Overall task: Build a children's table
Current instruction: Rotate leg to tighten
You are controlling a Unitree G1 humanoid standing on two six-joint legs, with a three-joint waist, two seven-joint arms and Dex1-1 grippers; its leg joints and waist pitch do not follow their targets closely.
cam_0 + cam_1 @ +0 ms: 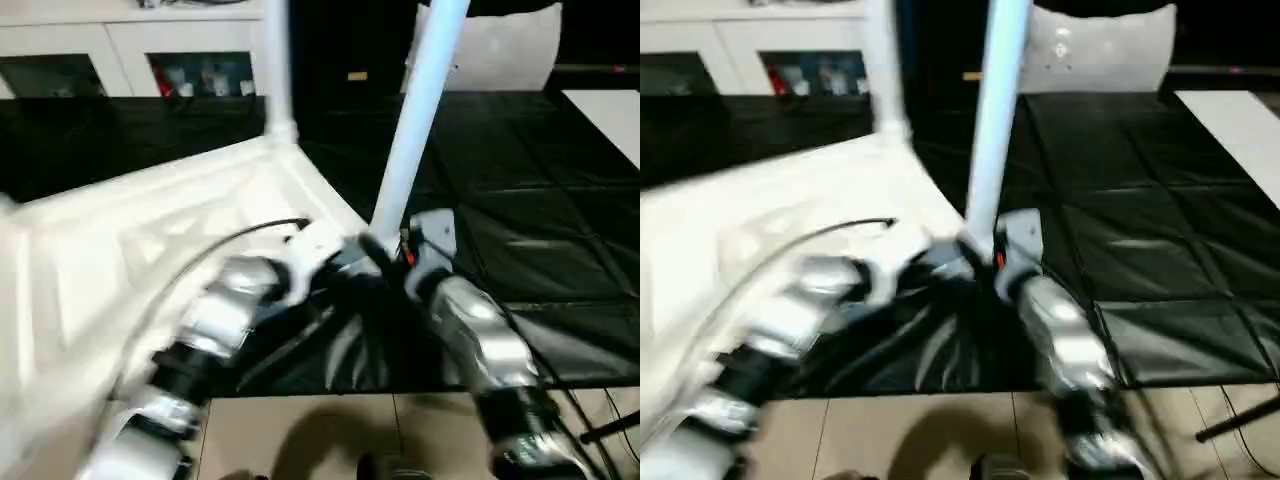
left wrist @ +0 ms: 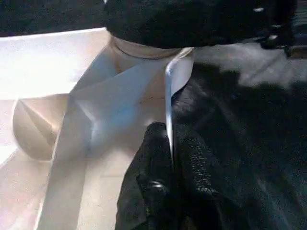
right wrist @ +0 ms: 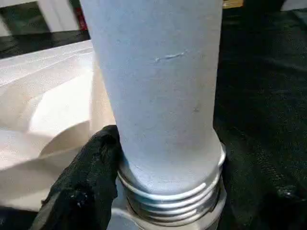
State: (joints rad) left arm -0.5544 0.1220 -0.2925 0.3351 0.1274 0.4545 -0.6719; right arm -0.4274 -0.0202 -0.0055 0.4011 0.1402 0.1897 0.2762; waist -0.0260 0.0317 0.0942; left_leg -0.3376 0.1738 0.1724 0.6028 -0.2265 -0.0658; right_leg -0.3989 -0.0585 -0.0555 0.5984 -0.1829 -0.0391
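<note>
The children's table top (image 1: 150, 240) lies upside down on the left, ribs facing up. One white leg (image 1: 278, 70) stands in its far corner socket. A second leg (image 1: 415, 120) rises, slightly tilted, from the near right corner. My right gripper (image 1: 385, 250) is shut around this leg's base, and in the right wrist view a black finger (image 3: 91, 182) presses beside the threaded end (image 3: 168, 191) at the socket. My left gripper (image 2: 171, 143) is shut on the top's thin rim (image 2: 168, 96), just left of that corner (image 1: 335, 262).
A black mat (image 1: 540, 200) covers the raised worktop under and right of the table. White cabinets (image 1: 120, 40) line the back, with a white cushion (image 1: 510, 50) at back right. Tiled floor (image 1: 300, 430) lies in front. A white board (image 1: 610, 110) sits at far right.
</note>
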